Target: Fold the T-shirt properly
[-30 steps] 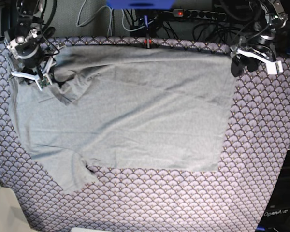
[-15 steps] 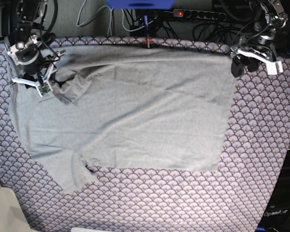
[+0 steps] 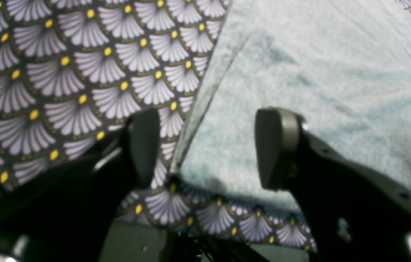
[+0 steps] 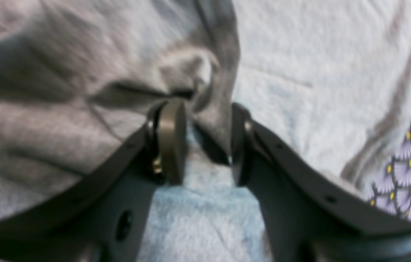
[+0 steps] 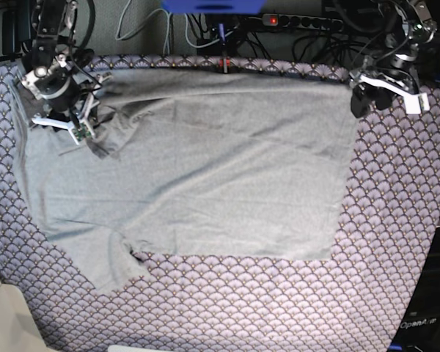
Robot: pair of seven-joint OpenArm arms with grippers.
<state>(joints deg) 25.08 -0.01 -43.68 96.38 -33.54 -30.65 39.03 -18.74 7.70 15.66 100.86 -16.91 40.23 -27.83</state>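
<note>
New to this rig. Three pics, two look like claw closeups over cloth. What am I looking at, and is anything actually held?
It is a two-armed robot folding laundry. The base view looks down on a table draped in a purple fan-scale patterned cloth, with a grey T-shirt spread on it. The other two pictures come from cameras on each wrist, looking along the claws.

The right gripper, at the left of the base view, is part open over a bunched fold of the T-shirt and holds nothing yet. The left gripper, at the right of the base view, is open above the shirt's corner and holds nothing.

A robot lab: power strip point(image 5: 302, 21) (lit switch) and tangled cables point(image 5: 198, 29).
</note>
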